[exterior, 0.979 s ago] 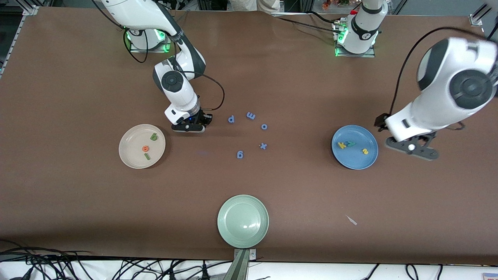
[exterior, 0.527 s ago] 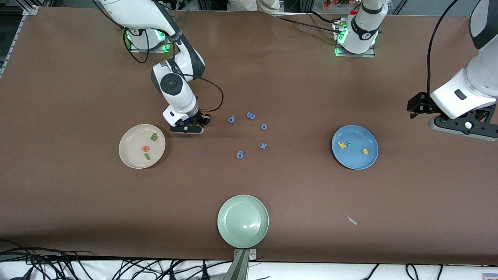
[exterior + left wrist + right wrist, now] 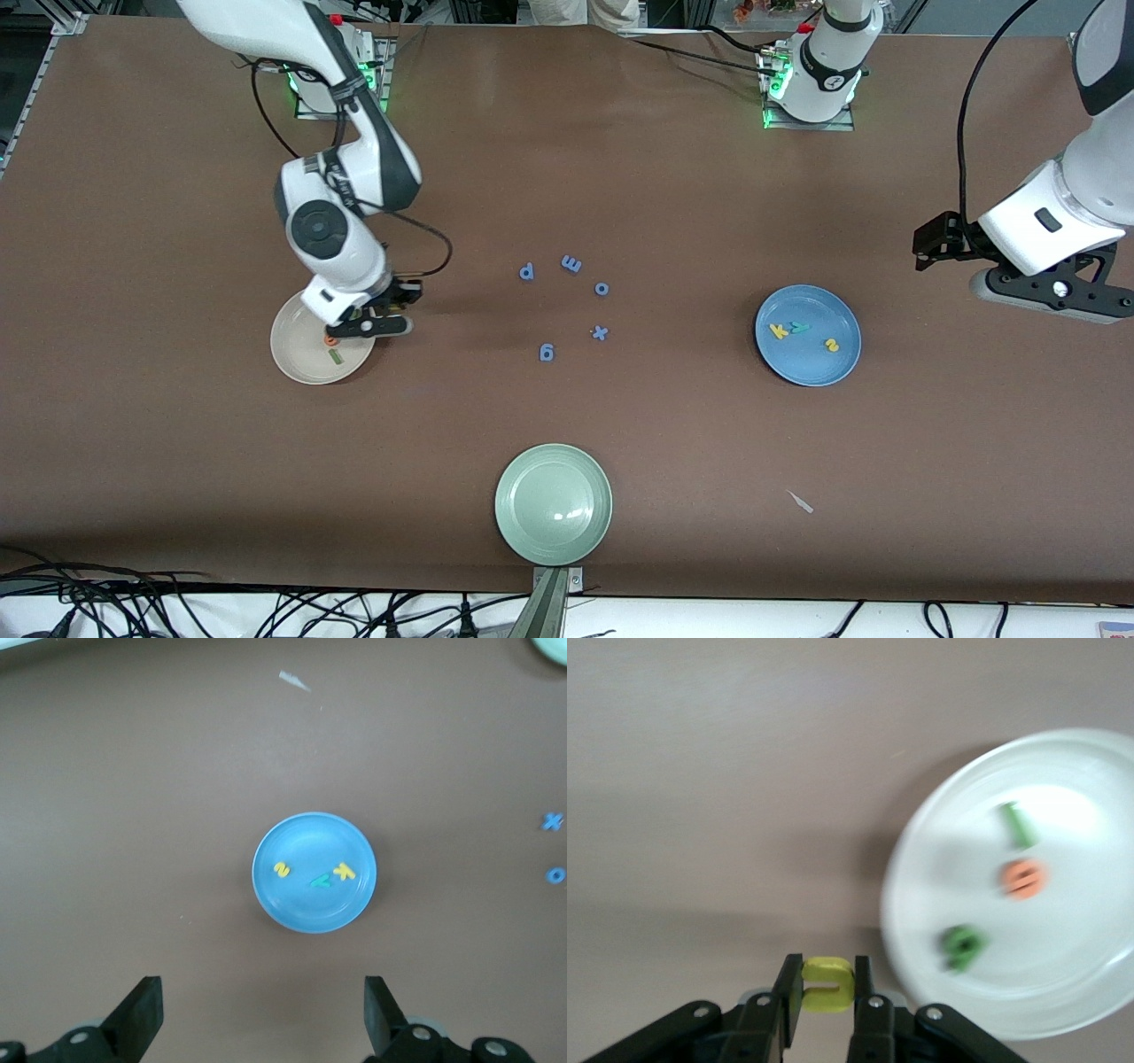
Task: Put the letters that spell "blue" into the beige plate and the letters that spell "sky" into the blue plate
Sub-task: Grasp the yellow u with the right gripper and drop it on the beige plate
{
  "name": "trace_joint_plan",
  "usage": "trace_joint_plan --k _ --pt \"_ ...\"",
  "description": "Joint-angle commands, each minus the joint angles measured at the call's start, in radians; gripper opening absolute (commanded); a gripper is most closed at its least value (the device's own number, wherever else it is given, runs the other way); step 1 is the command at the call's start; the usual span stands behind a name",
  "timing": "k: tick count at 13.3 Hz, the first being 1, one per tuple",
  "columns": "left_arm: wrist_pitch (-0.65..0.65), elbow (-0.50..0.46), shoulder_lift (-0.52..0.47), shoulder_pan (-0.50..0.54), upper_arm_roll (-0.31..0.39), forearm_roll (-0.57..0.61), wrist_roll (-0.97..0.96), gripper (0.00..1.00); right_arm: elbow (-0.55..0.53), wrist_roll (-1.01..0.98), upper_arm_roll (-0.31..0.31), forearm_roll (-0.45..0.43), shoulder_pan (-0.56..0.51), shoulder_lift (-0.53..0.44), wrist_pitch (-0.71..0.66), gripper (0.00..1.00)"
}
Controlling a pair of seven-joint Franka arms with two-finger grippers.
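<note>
The right claw [image 3: 370, 324] hangs over the edge of the beige plate [image 3: 297, 359], pinching the yellow u [image 3: 827, 983]; the green b [image 3: 961, 945], orange e [image 3: 1023, 879] and green l [image 3: 1018, 824] already lie in that plate. Mid-tabletop, the purple letters [image 3: 571, 263] sit untouched. The blue plate [image 3: 811, 370] holds yellow k [image 3: 778, 331], teal y [image 3: 800, 327] and yellow s [image 3: 831, 345], so "sky" looks done. The left claw [image 3: 1050, 297] waits, spread wide and empty, over bare tabletop [image 3: 930, 461] toward the left arm's end. Only dropping the u appears left.

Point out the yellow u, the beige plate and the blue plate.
yellow u [image 3: 827, 984], right wrist view, its middle, between the right gripper's fingers.
beige plate [image 3: 297, 365], front view, bare rim nearest the camera.
blue plate [image 3: 808, 363], front view, bare floor near the rim.
</note>
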Motion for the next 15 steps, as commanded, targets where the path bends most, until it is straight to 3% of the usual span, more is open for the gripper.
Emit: trace_joint_plan --k 1,3,5,7,9,12,15 --pt "0.061 -0.067 -0.069 -0.079 0.112 -0.032 -0.007 1.0 0.038 -0.221 -0.079 -0.004 -0.037 0.008 -0.022 0.12" --pt "0.075 -0.154 -0.133 -0.158 0.218 -0.091 -0.056 1.0 0.046 -0.308 -0.077 0.012 -0.132 0.028 -0.016 0.22" --pt "0.083 -0.23 -0.187 -0.211 0.308 -0.14 -0.099 1.0 0.043 -0.319 -0.076 0.016 -0.154 0.031 -0.014 0.74" --pt "0.095 -0.25 -0.205 -0.259 0.361 -0.137 -0.101 1.0 0.049 -0.306 -0.074 0.044 -0.149 0.026 -0.023 0.98" --pt "0.089 -0.229 -0.196 -0.254 0.355 -0.136 -0.101 1.0 0.086 -0.311 -0.074 0.058 -0.149 0.022 -0.061 0.99" --pt "0.089 -0.201 -0.178 -0.264 0.352 -0.13 -0.102 1.0 0.309 -0.245 -0.074 0.07 -0.143 0.028 -0.311 0.99" --pt "0.088 -0.199 -0.181 -0.264 0.352 -0.131 -0.104 1.0 0.472 -0.214 -0.071 0.072 -0.14 0.013 -0.466 0.99"
